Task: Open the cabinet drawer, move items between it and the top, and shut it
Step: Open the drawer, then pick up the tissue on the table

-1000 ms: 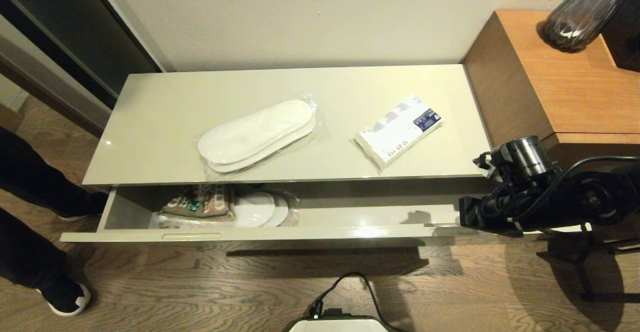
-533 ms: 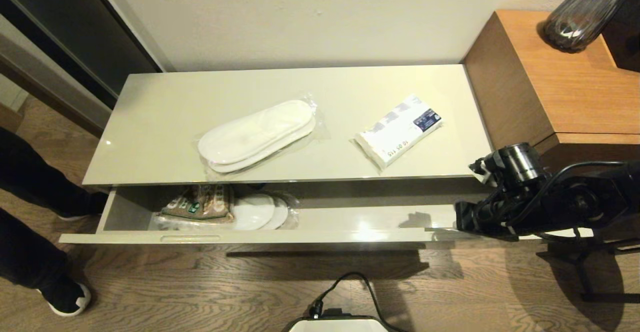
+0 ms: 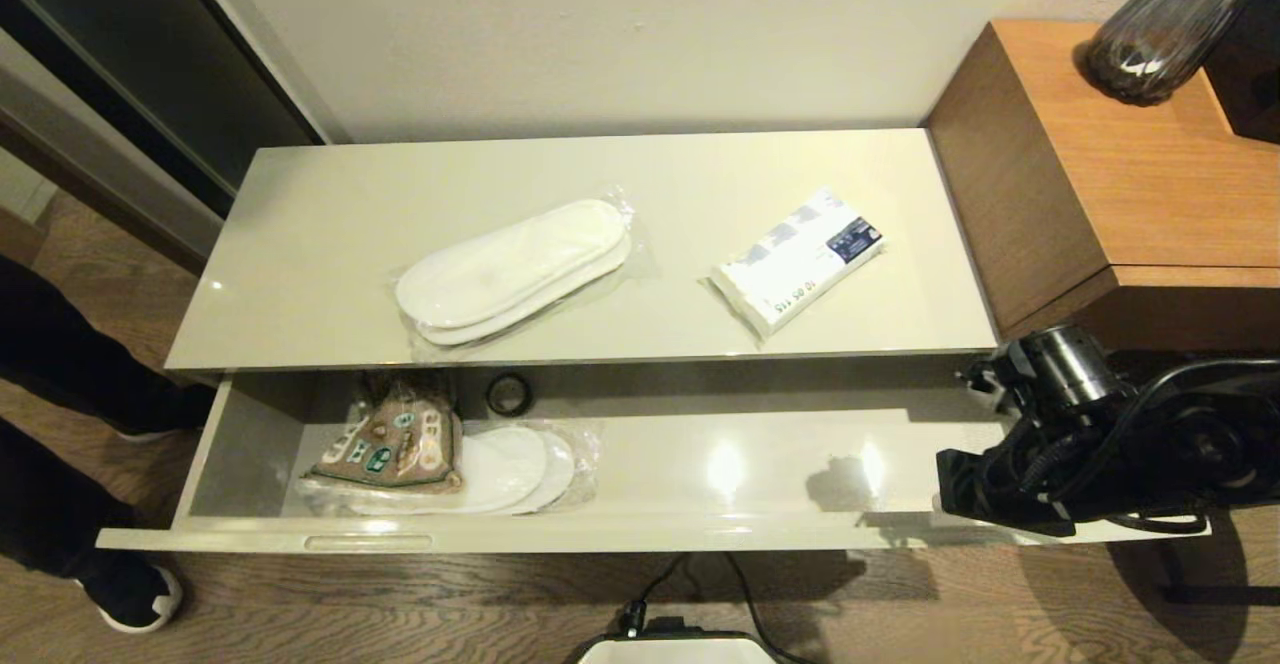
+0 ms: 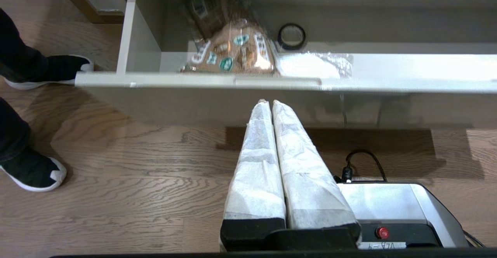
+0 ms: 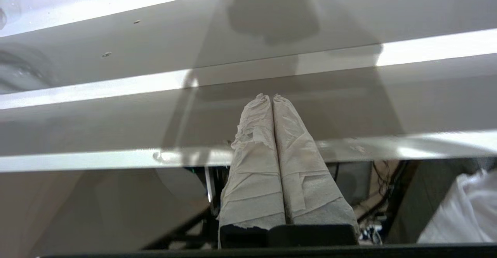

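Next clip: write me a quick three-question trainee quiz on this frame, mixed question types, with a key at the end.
1. True or false: the tissue pack lies inside the cabinet drawer.
2. Which claw is at the drawer's front edge? A) left claw B) right claw C) both
3. Fill in: in the drawer, the brown printed packet lies partly on a wrapped pair of white ____.

Key:
1. False. It lies on the cabinet top, right of the wrapped slippers.
2. B. The right claw, shut, is at the drawer's right end; the left claw, also shut, is parked below the front.
3. slippers; a small black ring lies behind them.
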Controlling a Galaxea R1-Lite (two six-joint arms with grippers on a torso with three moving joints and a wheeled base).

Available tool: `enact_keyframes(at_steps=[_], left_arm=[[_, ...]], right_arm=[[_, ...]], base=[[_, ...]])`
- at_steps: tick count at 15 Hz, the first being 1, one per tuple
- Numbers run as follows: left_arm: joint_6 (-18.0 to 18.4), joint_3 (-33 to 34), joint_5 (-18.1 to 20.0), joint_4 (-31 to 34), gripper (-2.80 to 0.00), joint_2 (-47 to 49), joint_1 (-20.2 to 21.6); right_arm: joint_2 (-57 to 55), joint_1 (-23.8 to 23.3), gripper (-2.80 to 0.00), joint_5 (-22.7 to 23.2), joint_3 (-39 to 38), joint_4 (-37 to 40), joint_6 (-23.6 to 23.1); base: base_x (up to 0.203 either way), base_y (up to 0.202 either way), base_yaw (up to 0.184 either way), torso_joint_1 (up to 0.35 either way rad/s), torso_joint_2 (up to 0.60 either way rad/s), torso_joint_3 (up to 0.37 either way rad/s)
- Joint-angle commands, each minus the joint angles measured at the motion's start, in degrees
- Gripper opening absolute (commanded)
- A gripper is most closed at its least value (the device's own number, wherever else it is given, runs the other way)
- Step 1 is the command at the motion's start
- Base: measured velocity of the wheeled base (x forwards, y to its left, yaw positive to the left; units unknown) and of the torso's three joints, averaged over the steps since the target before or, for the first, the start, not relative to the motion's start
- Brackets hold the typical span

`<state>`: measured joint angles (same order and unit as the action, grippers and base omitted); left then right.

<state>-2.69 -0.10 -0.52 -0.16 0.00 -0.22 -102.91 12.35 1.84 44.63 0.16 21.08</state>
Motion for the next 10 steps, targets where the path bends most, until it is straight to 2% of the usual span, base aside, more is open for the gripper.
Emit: enact_keyframes(at_steps=[1, 7, 10], left_arm=[[-0.03, 0.01, 0.00, -0.02, -2.80, 0.00, 0.04], [-0.10, 0.01, 0.00, -0.02, -2.80, 0.00, 0.04], [-0.03, 0.01, 0.00, -0.02, -2.80, 0.00, 0.04]], right_arm=[[3.83, 0.04, -2.80, 0.08, -3.24, -0.16, 0.16], [11.87, 0.13, -2.80, 0.18, -11.56, -0.07, 1.17], [15.07, 0.23, -2.80, 0.18, -12.19, -0.02, 2.05]], base=[[0.000, 0.000, 0.000, 0.000, 0.00, 0.000], [0.000, 0.000, 0.000, 0.000, 0.00, 0.000], [0.000, 0.000, 0.000, 0.000, 0.00, 0.000]])
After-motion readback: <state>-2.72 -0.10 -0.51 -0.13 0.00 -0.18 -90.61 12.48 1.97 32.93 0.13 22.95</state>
